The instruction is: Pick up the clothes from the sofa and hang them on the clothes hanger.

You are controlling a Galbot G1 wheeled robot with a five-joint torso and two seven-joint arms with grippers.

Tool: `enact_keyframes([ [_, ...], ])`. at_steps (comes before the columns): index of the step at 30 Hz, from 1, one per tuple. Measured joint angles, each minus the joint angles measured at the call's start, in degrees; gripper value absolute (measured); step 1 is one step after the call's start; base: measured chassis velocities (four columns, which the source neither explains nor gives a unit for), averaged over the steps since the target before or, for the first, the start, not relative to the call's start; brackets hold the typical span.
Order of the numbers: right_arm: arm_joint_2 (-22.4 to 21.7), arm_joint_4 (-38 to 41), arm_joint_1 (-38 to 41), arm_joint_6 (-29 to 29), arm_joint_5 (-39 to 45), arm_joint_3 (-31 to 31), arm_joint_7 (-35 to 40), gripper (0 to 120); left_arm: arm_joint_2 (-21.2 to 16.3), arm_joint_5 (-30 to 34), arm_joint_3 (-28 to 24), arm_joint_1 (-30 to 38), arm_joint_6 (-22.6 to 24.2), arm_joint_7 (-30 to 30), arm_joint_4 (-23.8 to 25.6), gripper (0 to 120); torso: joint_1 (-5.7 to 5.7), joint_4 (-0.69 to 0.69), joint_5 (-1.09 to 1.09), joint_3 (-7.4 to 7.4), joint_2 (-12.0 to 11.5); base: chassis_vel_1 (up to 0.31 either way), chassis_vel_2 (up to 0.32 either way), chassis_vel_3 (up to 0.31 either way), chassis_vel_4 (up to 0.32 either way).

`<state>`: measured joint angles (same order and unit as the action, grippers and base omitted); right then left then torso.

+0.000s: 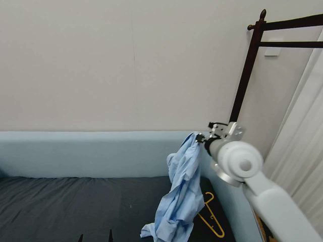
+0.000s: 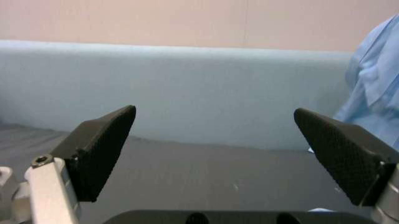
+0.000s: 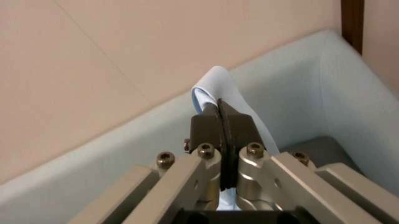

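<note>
Item 1, sofa [image 1: 91, 151]: pale blue back and arm, dark grey seat cushion, runs across the lower part of the head view. Item 2, wooden clothes rack [image 1: 246, 70]: dark upright post with a finial and two cross rails, standing behind the sofa's right end, well above the garment's present height. Item 3, light blue shirt [image 1: 181, 196]: the task's thing, hanging from the right gripper at about the level of the sofa back, its body in loose vertical folds and its lower end bunched on the seat cushion. Handling, by judgement: light, thin, wholly limp; it will swing and trail with any move, holds no shape of its own, is not fragile, and could slide out of a small pinch. Best hold is probably a thick gathered fold near the collar or shoulder; the present hold takes only a narrow ridge of cloth. Item 4, right gripper [image 3: 219, 112]: raised at the sofa's right end just below the rack post, jaws clenched on that fold of shirt, which stands up beyond the tips. Item 5, left gripper [image 2: 213, 112]: low over the seat cushion, facing the sofa back, jaws spread wide and holding nothing. Item 6, yellow hanger [image 1: 212, 217]: lying flat on the seat just beside the shirt's lower end.
</note>
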<state>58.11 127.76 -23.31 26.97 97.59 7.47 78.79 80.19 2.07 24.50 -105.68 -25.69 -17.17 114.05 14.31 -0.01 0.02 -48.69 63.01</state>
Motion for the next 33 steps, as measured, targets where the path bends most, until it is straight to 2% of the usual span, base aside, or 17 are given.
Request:
enact_keyframes([
  [3,-3.72,4.86,1.78,-0.96,6.60,3.23,5.00,0,-1.29,0.25,0.06,0.38,0.48,0.41,0.28,100,0.00,0.00,-0.01,0.00,0.01,0.000,0.000,0.000,0.000],
  [8,-7.02,7.34,2.41,-1.37,9.95,3.36,8.55,0,-1.76,0.84,-0.30,1.78,0.86,1.00,-0.24,100,0.00,-0.01,-0.03,0.00,0.01,0.000,0.000,0.000,0.000],
  [11,-6.35,7.71,1.19,-1.46,9.25,1.22,8.95,0,-1.76,0.89,-0.43,2.07,0.88,1.27,-0.40,100,0.00,-0.01,-0.03,0.00,0.00,0.000,0.000,0.000,0.000],
  [13,-3.22,6.87,-1.37,-1.52,5.68,-3.39,9.02,0,-1.69,0.97,-0.43,2.26,0.89,1.52,-0.55,100,0.00,-0.02,-0.02,0.00,0.01,0.000,0.000,0.000,0.000],
  [14,-3.22,6.87,-1.37,-1.52,5.68,-3.39,9.02,0,-1.69,0.97,-0.43,2.26,0.89,1.52,-0.55,100,0.00,-0.02,-0.02,0.00,0.01,0.000,0.000,0.000,0.000],
  [17,5.65,-1.47,-5.24,-1.43,-2.92,-12.33,8.95,0,-1.37,1.18,-0.05,2.24,0.86,1.66,-1.02,100,0.00,0.00,-0.03,-0.01,0.00,0.000,0.000,0.000,0.000],
  [18,10.15,-6.55,-6.04,-1.33,-6.47,-14.77,8.69,0,-1.27,1.28,0.19,2.19,0.74,1.76,-1.19,100,0.00,0.00,-0.03,-0.01,0.00,0.000,0.000,0.000,0.000],
  [19,13.28,-9.85,-6.26,-1.33,-8.71,-15.83,8.35,0,-1.24,1.35,0.31,2.15,0.65,1.90,-1.34,100,0.00,0.00,-0.03,-0.02,-0.01,0.000,0.000,0.000,0.000],
  [20,13.28,-9.85,-6.26,-1.33,-8.71,-15.83,8.35,0,-1.24,1.35,0.31,2.15,0.65,1.90,-1.34,100,0.00,0.00,-0.03,-0.02,-0.01,0.000,0.000,0.000,0.000],
  [24,30.37,-31.39,-6.08,-2.42,-22.03,-17.58,3.35,0,-1.34,1.40,0.66,1.97,0.17,2.45,-2.40,100,0.01,0.04,-0.06,-0.01,0.00,0.000,0.000,0.000,0.000],
  [25,30.37,-31.39,-6.08,-2.42,-22.03,-17.58,3.35,0,-1.34,1.40,0.66,1.97,0.17,2.45,-2.40,100,0.01,0.04,-0.06,-0.01,0.00,0.000,0.000,0.000,0.000],
  [26,33.47,-37.27,-6.27,-3.08,-26.41,-17.88,1.28,0,-1.33,1.29,0.70,1.96,-0.03,2.55,-2.77,100,0.00,0.06,-0.06,-0.01,0.00,0.000,0.000,0.000,0.000],
  [27,34.47,-41.35,-6.65,-3.81,-29.77,-18.23,-0.51,0,-1.30,1.20,0.71,1.91,-0.17,2.74,-3.08,100,0.00,0.08,-0.04,0.00,0.00,0.000,0.000,0.000,0.000],
  [28,35.13,-44.77,-7.11,-4.68,-32.34,-18.43,-1.98,0,-1.28,1.13,0.69,1.77,-0.32,2.70,-3.47,100,0.00,0.01,-0.06,-0.01,-0.01,0.000,0.000,0.000,0.000],
  [33,35.20,-54.60,-8.97,-8.66,-37.67,-20.45,-9.43,0,-0.84,0.29,0.19,1.47,-0.93,2.92,-5.19,100,0.01,0.00,-0.03,-0.02,-0.01,0.000,0.000,0.000,0.000],
])
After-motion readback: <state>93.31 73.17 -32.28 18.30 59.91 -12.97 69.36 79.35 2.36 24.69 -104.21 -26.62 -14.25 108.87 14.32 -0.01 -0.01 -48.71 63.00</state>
